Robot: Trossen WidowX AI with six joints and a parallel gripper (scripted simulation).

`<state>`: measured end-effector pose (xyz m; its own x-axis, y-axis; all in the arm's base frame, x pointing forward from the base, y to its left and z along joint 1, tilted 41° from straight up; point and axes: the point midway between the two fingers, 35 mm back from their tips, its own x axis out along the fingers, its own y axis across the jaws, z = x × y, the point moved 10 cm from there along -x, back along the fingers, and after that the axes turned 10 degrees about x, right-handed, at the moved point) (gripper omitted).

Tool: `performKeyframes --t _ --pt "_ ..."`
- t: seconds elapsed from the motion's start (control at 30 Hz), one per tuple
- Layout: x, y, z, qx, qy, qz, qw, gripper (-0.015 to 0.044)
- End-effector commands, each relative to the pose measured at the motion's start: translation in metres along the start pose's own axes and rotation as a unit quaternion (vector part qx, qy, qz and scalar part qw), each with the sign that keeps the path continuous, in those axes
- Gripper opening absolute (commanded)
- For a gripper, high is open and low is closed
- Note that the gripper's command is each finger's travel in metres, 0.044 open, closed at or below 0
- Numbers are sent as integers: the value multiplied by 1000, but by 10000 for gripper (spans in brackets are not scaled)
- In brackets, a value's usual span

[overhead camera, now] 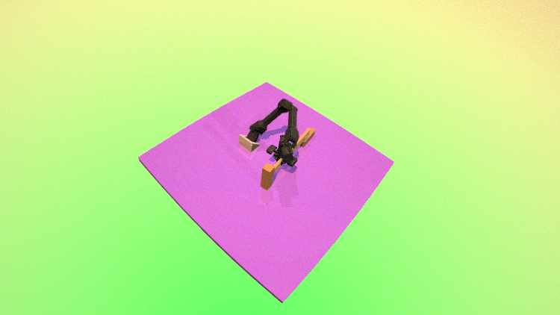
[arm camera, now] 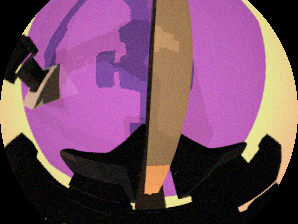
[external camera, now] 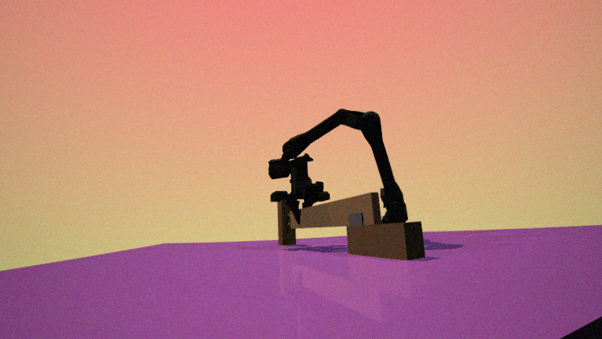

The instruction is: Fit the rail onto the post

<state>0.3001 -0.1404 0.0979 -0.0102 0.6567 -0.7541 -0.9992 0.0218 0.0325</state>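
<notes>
The wooden rail [overhead camera: 277, 164] [external camera: 336, 213] [arm camera: 170, 90] is raised off the table and looks roughly level in the exterior view. Its far end is at the grey bracket [external camera: 355, 218] on the low footboard block [external camera: 376, 241]. My gripper [external camera: 301, 214] [arm camera: 153, 127] is shut on the rail near its post end, with one finger on each side. The upright post [overhead camera: 266, 176] [external camera: 286, 235] stands right by that end. The pegs and holes do not show. The fingers partly hide the joint, so I cannot tell whether the rail touches the post.
The arm's base stands beside a pale angular block [overhead camera: 247, 143] [arm camera: 50, 90], off to one side of the rail. The arm [overhead camera: 293, 121] [external camera: 319, 128] arches over from its base to the rail. The table [overhead camera: 281, 242] has its edges well away from the parts.
</notes>
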Motion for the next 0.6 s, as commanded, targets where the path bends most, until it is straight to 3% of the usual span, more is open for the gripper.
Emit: performKeyframes --t 0.0,0.57 --pt "-3 0 2 -1 2 -4 1000 0" --pt "-5 -1 2 -1 2 -4 1000 0"
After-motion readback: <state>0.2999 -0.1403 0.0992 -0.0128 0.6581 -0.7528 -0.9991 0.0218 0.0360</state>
